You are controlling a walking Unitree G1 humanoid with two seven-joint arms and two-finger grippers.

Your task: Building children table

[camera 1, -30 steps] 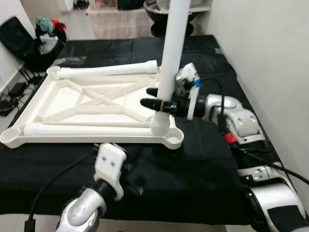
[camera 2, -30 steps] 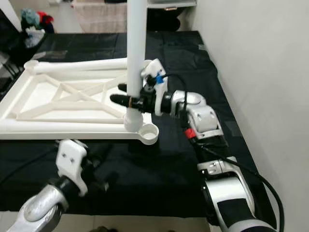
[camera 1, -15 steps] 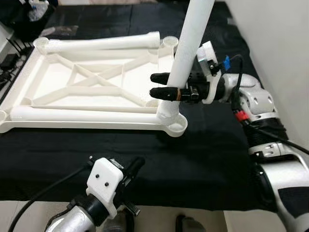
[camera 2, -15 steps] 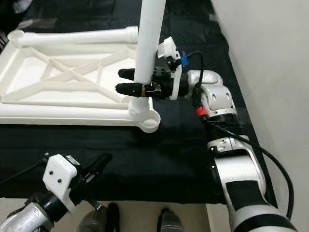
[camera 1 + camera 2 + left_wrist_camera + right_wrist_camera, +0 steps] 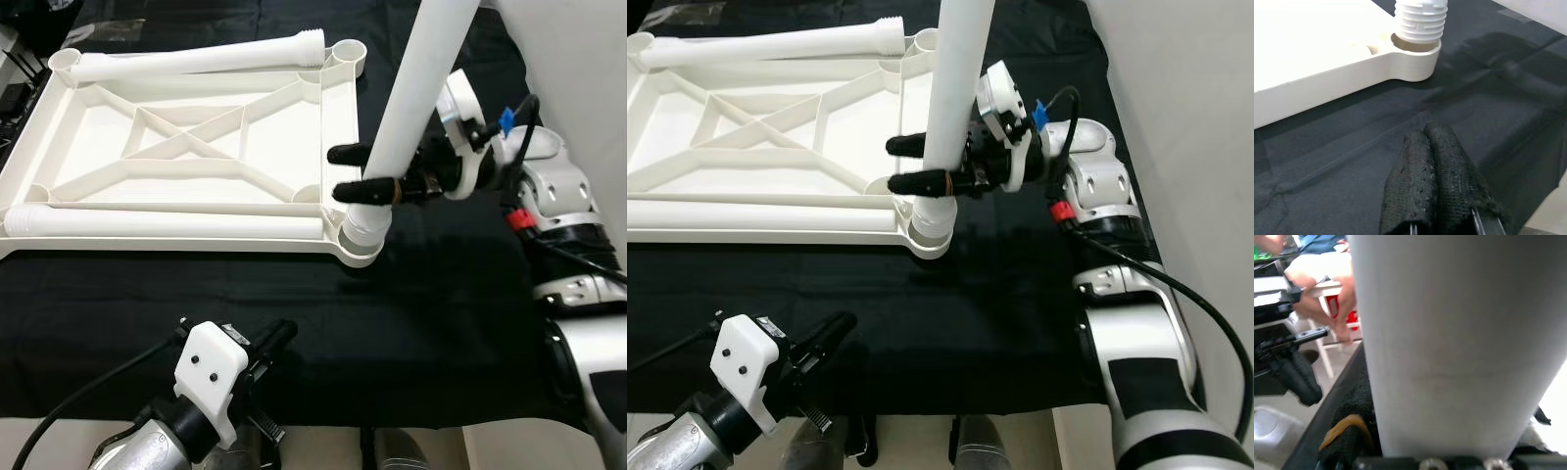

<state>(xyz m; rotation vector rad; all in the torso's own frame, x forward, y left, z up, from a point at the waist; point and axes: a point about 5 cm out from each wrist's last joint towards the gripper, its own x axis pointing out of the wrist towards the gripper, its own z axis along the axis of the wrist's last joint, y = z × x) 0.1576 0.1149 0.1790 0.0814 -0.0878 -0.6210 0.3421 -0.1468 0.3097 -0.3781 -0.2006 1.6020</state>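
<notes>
Right claw (image 5: 345,172) grips table leg (image 5: 416,93), frame centre, threaded end in tabletop (image 5: 186,166) corner socket (image 5: 360,235). Next: twist tight. Left claw (image 5: 1435,166) closed, idle.

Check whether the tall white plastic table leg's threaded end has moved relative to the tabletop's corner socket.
Yes. The white plastic table leg, held by the right gripper, now has its threaded end in the near right corner socket; earlier beside it.

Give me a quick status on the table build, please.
Right gripper clamping upright leg in tabletop corner socket. Left gripper shut, idle. Two legs lying on tabletop.
</notes>
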